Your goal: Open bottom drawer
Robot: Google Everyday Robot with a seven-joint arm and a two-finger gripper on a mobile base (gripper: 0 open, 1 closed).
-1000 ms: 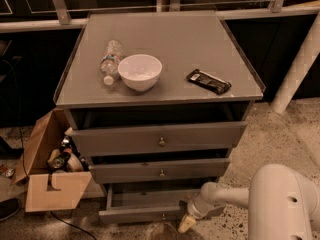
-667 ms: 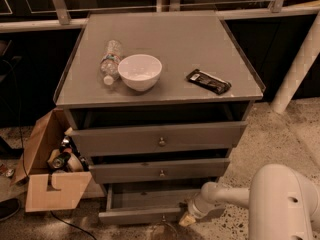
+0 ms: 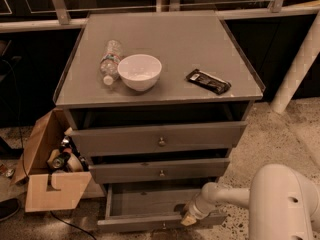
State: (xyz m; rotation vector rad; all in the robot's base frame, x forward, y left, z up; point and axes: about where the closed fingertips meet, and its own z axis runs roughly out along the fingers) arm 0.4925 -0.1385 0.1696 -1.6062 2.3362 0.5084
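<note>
The bottom drawer (image 3: 150,204) of the grey cabinet is pulled out, showing its plain grey tray. Its slim front (image 3: 130,224) sits at the frame's lower edge, with the small knob (image 3: 163,226) barely in view. My gripper (image 3: 187,218) reaches in from the right on a white arm (image 3: 280,204) and sits at the right part of the drawer's front edge, near its top rim. The middle drawer (image 3: 160,171) and the top drawer (image 3: 160,140) stand above it, each slightly out.
On the cabinet top (image 3: 200,49) lie a plastic bottle (image 3: 110,60), a white bowl (image 3: 139,71) and a dark snack packet (image 3: 208,81). A cardboard box (image 3: 47,174) with cans stands on the floor at the left. A white pillar (image 3: 297,59) stands at the right.
The bottom drawer has come a little further out toward the camera. My gripper stays at its front right edge.
</note>
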